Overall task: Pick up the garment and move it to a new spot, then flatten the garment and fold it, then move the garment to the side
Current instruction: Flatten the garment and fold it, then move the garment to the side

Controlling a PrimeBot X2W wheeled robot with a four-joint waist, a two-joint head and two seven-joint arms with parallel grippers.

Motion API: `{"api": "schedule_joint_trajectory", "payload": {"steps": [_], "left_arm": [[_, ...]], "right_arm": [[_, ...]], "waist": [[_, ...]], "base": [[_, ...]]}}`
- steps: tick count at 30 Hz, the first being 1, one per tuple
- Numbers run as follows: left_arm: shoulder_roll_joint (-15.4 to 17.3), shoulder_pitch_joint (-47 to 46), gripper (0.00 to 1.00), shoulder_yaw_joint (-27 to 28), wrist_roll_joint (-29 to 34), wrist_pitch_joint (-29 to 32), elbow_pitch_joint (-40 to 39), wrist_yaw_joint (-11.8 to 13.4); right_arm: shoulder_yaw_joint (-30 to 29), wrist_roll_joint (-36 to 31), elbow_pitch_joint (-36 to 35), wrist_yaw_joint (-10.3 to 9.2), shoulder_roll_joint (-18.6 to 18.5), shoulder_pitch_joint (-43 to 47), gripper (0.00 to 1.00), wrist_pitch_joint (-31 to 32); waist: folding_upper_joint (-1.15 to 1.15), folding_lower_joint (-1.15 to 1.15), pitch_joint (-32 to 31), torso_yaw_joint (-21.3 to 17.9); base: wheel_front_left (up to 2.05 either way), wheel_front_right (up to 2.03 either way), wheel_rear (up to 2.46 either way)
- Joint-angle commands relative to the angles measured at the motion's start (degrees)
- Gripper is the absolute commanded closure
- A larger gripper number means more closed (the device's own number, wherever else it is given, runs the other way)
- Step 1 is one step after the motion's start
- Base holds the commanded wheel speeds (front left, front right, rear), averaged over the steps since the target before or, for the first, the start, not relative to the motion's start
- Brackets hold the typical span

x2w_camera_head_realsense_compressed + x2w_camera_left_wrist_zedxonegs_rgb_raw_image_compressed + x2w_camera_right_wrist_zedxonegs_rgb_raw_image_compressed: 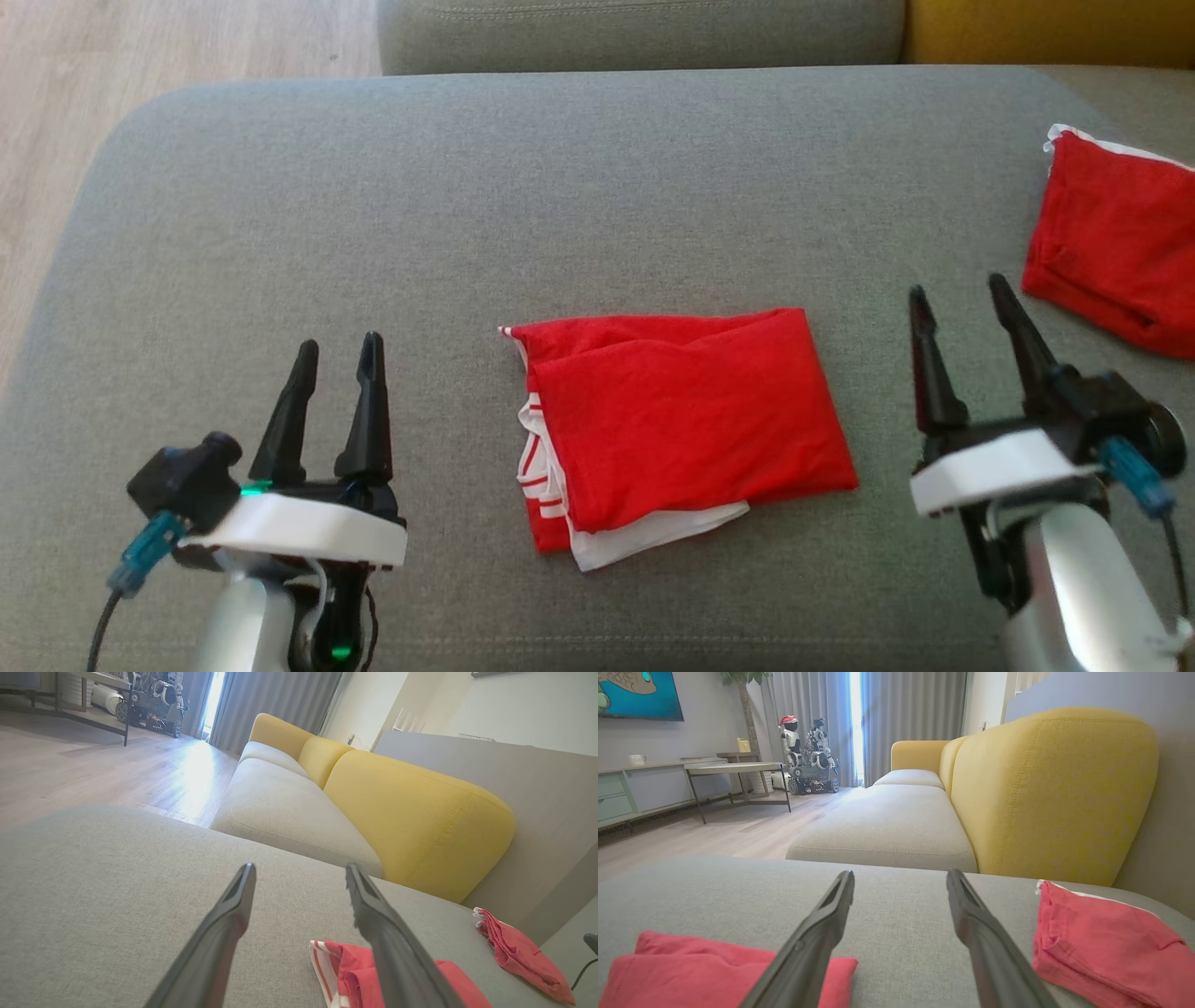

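Head view: folded garment [691, 420] on grey cushion [373, 187].
Flanking it, left gripper [339, 341] and right gripper [957, 283], fingers apart, empty; second red cloth [1111, 247] lies near the right one.

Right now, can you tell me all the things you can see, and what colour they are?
folded garment: one, red with white trim, middle of the big cushion, between the grippers
other garment: one, red with a white edge, far right of the same cushion
big cushion: one, grey, under both garments
sofa seat: one, pale grey, beyond the big cushion
back cushions: three, yellow, along the sofa's back
floor: one, pale wood, beside the sofa
curtains: grey, at the far end of the room
wheeled robot: one, white and dark with a red hat, by the curtains
table: one, pale top, dark legs, near that robot
left gripper: one, dark fingers, open, empty
right gripper: one, dark fingers, open, empty
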Motion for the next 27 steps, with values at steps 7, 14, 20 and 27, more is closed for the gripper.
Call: {"api": "schedule_joint_trajectory", "payload": {"steps": [7,14,20,27], "left_arm": [[0.2,-1.3,0.0,2.3,2.7,-0.7,-2.9,0.8],[0.2,-1.3,0.0,2.0,3.1,-0.7,-3.3,0.7],[0.2,-1.8,0.0,1.4,2.6,-0.7,-2.8,0.7],[0.2,-3.0,0.0,0.1,2.1,-0.7,-2.4,0.6]], "right_arm": [[-0.8,-1.2,-4.1,0.37,1.2,1.8,0.0,-1.3],[-0.8,-1.8,-4.6,0.37,1.4,2.0,0.0,-1.4],[0.6,-0.5,-3.5,0.37,1.5,1.8,0.0,-0.1],[5.7,4.8,1.4,0.37,1.5,1.2,0.0,6.4]], "waist": [[0.0,0.0,0.5,-0.1],[0.0,0.0,1.3,0.1],[0.0,0.0,2.0,0.7],[0.0,0.0,4.1,2.2]], "base": [[0.0,0.0,0.0],[0.0,0.0,0.0],[0.0,0.0,0.0],[0.0,0.0,0.0]]}}
